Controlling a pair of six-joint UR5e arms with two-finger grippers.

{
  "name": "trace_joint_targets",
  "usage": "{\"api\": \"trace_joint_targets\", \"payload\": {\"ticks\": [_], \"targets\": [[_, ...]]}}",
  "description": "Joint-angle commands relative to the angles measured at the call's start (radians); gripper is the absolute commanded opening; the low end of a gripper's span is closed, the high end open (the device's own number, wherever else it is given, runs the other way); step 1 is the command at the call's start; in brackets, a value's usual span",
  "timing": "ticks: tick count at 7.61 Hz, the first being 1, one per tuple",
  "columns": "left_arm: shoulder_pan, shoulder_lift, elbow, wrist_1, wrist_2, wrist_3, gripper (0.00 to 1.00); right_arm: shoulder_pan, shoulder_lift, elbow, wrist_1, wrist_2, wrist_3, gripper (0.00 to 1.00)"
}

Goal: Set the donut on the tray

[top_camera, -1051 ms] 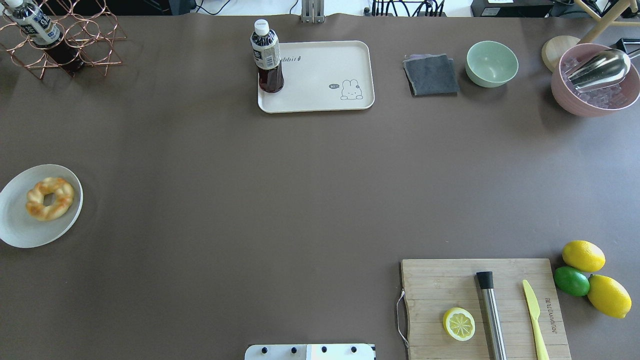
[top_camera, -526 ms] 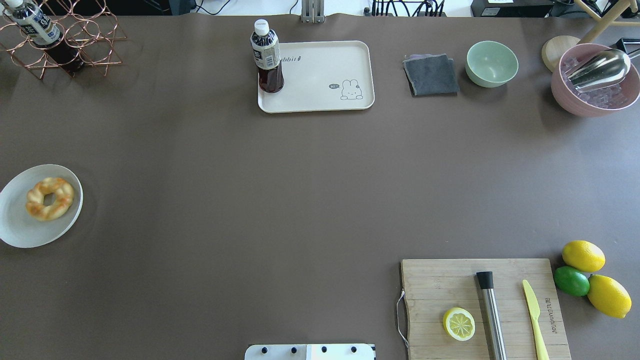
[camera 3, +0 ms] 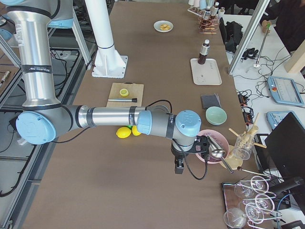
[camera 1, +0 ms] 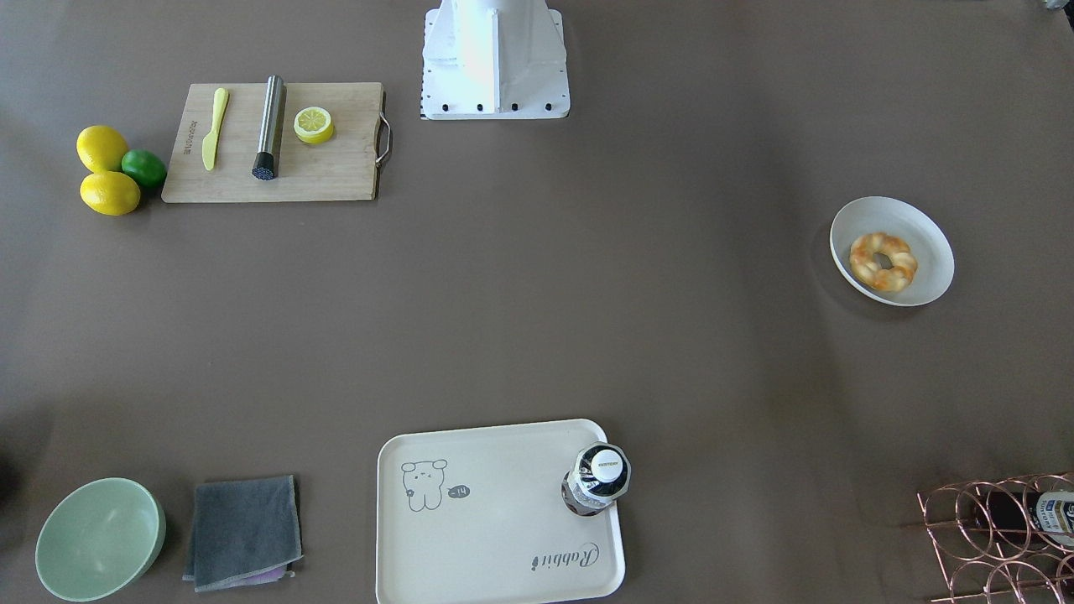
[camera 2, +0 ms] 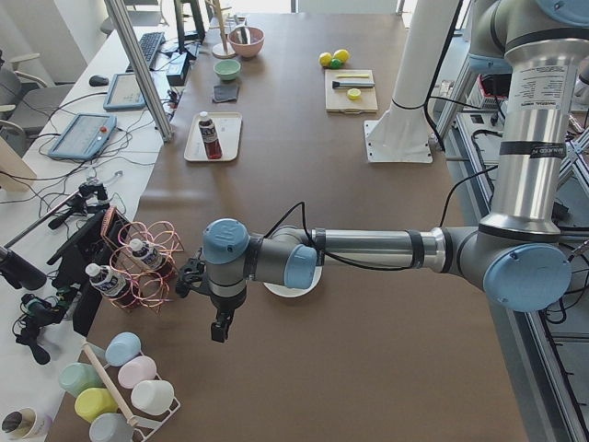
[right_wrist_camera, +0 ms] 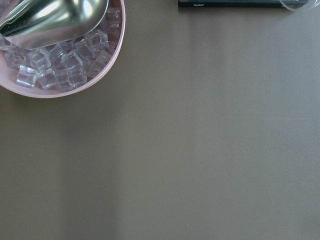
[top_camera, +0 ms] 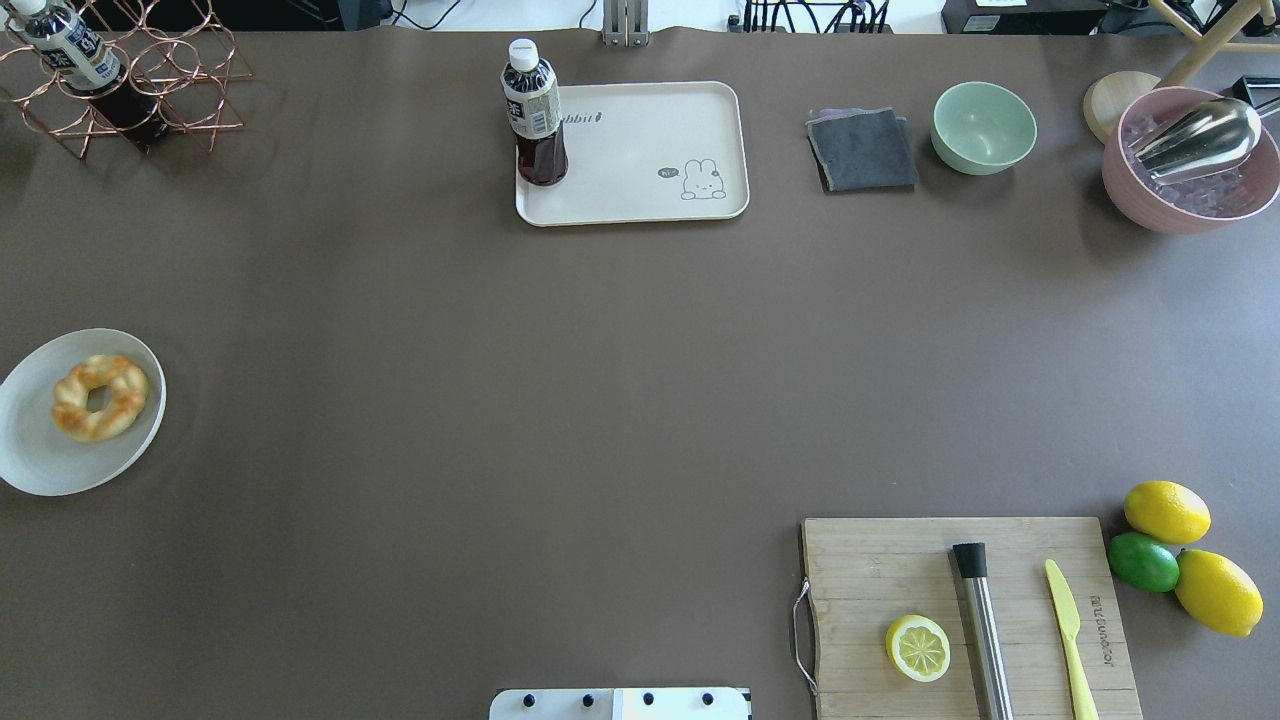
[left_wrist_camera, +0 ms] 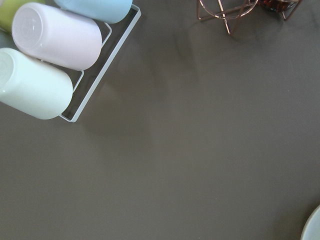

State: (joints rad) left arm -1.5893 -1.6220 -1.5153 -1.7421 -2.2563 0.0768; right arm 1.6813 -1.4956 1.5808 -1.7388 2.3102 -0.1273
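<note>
The donut (top_camera: 98,397) lies on a round white plate (top_camera: 30,460) at the table's left edge; it also shows in the front-facing view (camera 1: 883,262). The cream rabbit tray (top_camera: 640,180) sits at the far middle, with a dark drink bottle (top_camera: 534,112) standing on its left end. My left gripper (camera 2: 221,327) hangs above the table beyond the plate, outside the overhead view; I cannot tell if it is open. My right gripper (camera 3: 178,167) hangs near the pink ice bowl (camera 3: 209,145) at the right end; I cannot tell its state either.
A copper bottle rack (top_camera: 120,80) stands far left. A grey cloth (top_camera: 862,150), a green bowl (top_camera: 984,127) and the pink ice bowl (top_camera: 1190,165) stand far right. A cutting board (top_camera: 900,560) with a lemon half, muddler and knife sits near right, with lemons and a lime (top_camera: 1143,562) beside it.
</note>
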Motion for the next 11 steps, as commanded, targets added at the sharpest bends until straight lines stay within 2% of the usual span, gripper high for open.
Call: {"api": "trace_joint_targets", "payload": {"ticks": [1, 3, 11], "targets": [[0.0, 0.007, -0.006, 0.004, 0.006, 0.006, 0.98, 0.0, 0.0, 0.005, -0.002, 0.0, 0.0, 1.0], [0.009, -0.013, 0.038, 0.006, 0.006, -0.005, 0.98, 0.0, 0.005, 0.004, -0.002, 0.0, 0.0, 1.0], [0.011, -0.019, 0.046, -0.008, 0.006, 0.005, 0.99, -0.005, 0.015, -0.005, -0.002, -0.002, 0.002, 1.0]]}}
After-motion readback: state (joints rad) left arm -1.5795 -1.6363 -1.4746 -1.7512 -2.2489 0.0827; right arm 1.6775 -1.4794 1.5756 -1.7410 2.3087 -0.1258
